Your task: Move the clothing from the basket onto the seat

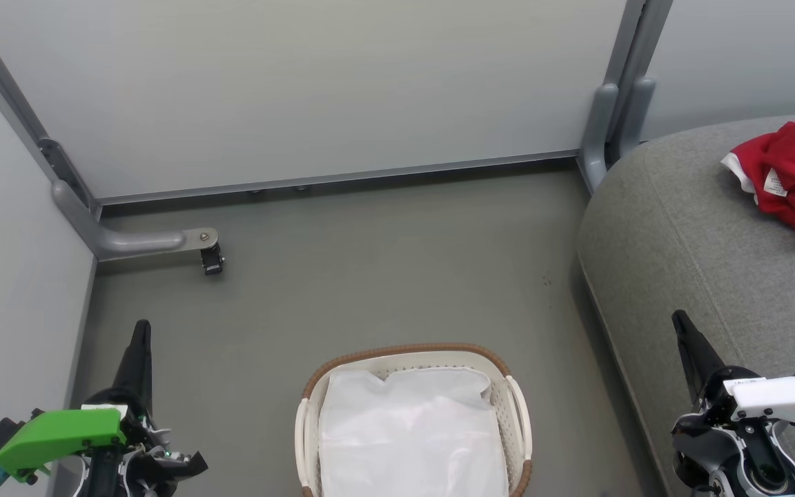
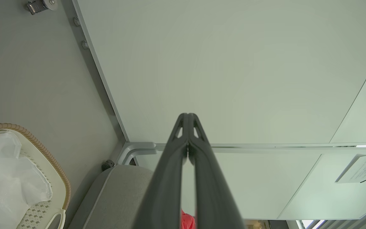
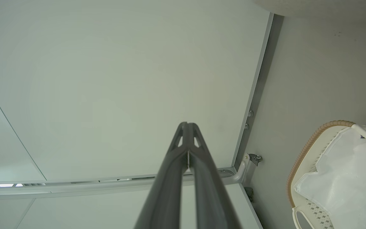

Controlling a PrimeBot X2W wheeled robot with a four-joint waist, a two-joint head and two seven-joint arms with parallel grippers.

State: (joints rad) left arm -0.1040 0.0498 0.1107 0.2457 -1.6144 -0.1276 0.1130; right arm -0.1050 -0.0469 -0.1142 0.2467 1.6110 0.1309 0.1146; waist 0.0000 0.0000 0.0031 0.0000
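Red clothing [image 1: 794,172] on the grey seat [image 1: 687,241], cut off at the edge. And the basket [image 1: 408,351] is cropped at its near end; left gripper [image 1: 141,326] and right gripper [image 1: 678,317] pinched closed, empty.

grey floor [image 1: 384,276], pale partition walls [image 1: 315,90]

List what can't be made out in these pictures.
- Clothing: head view's right edge cuts it off; full extent unknown.
- Basket: head view's bottom edge cuts its near end; white liner hides anything beneath.
- Wall notice: left wrist view, print too small.
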